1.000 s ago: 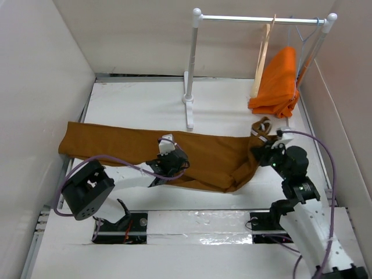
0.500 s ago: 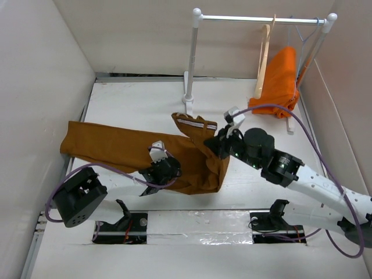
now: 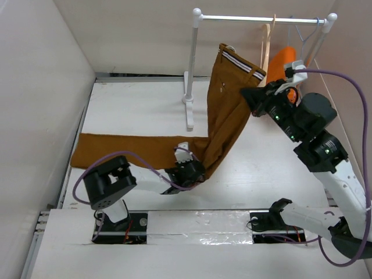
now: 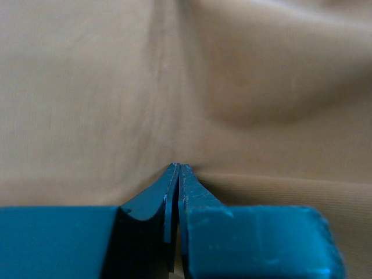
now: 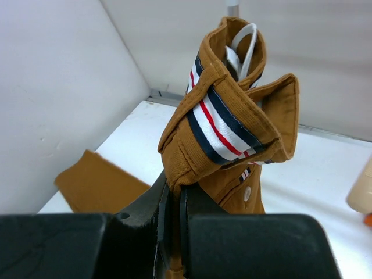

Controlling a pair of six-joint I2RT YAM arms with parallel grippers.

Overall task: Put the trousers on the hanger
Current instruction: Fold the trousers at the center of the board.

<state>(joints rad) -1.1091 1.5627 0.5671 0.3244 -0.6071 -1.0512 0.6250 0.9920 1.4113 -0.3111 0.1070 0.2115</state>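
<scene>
The rust-brown trousers (image 3: 224,119) hang from my right gripper (image 3: 251,96), which is shut on cloth just under the striped waistband (image 3: 239,61) and holds it high beside the rail. In the right wrist view the gripper (image 5: 174,195) pinches the cloth just below the folded waistband (image 5: 221,125). The trouser legs (image 3: 133,151) trail left across the table. My left gripper (image 3: 195,172) is low on the table, shut on the cloth at the bend; its view shows only the fingertips (image 4: 187,177) closed on brown cloth (image 4: 186,87). The pale wooden hanger (image 3: 265,45) hangs on the rail right of the waistband.
A white garment rack has its post (image 3: 192,70) at mid-back and its rail (image 3: 256,19) across the top. A bright orange garment (image 3: 281,60) hangs behind my right arm. White walls (image 3: 40,87) close in the left, the back and the right.
My right gripper has lifted the waistband higher, up to the rail. The trouser legs slid right, and my left gripper moved right with the cloth.
</scene>
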